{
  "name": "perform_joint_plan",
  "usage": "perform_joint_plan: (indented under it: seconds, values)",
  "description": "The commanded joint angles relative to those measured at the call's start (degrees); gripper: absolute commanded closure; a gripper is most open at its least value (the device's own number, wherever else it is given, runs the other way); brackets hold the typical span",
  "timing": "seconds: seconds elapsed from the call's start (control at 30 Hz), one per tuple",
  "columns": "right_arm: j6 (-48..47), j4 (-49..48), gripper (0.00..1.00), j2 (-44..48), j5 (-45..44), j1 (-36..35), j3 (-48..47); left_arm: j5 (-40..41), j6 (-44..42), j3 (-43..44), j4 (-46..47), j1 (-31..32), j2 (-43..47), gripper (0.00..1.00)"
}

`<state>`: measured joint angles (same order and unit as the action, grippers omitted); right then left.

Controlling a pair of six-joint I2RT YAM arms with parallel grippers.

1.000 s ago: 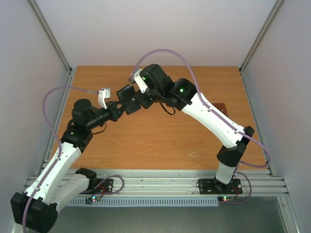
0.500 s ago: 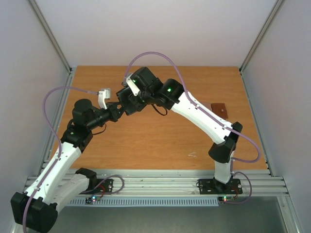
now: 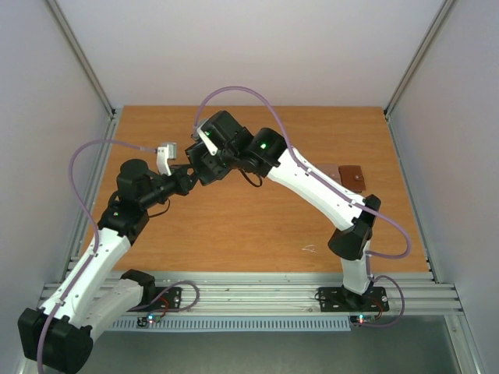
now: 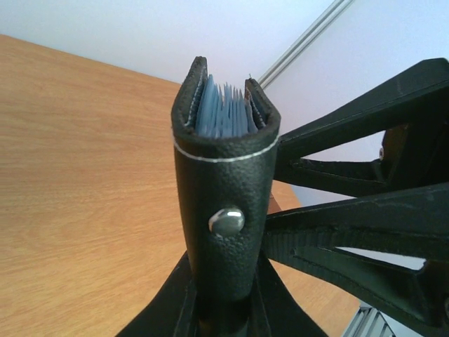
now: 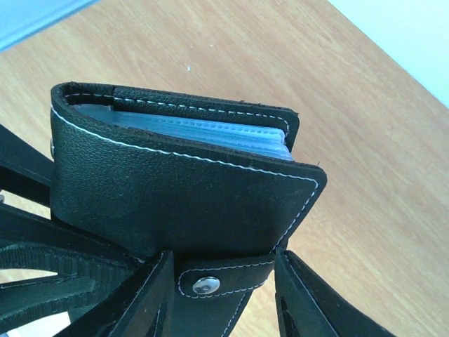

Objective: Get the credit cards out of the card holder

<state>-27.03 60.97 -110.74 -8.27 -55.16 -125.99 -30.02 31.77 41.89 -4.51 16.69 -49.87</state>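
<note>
The holder [image 4: 224,182] is being clamped in the left tool [image 4: 224,302]; the right tool [image 5: 223,258] is being held apart, seemingly straddling the strap [image 5: 235,279].

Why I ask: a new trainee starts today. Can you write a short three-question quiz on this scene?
1. Fill in: the card holder is clamped, off the table, by the ___ end effector.
2. True or false: the right end effector stands open, with a finger on each side of the holder's snap strap.
3. Multiple choice: what lies on the table near its right edge? A) a brown wallet B) a pair of scissors C) a blue mug

Key: 1 the left end effector; 2 true; 3 A.
</note>
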Motion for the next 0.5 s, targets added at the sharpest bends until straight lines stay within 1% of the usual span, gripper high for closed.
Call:
perform_joint_plan:
  seconds: [0.0,0.17,0.23,0.47]
  values:
    - [0.1,5.9,0.60,-5.7,-8.9,-0.7,-2.6,-3.5,0.4,1.1,8.4,0.4,1.1,1.00]
    - [1.4,11.8,0.62,-10.4,-14.6,-0.6,-9.3,-3.3,0.2,1.4,8.8,0.4,1.0,1.00]
    - [1.6,13.4,0.63,-11.5,-16.4,-0.6,-10.6,-3.1,0.0,1.4,8.7,0.4,1.1,1.00]
    - [2.7,16.5,0.63,-12.5,-13.6,-0.7,-11.4,-0.4,-0.7,1.5,8.3,0.4,1.5,1.00]
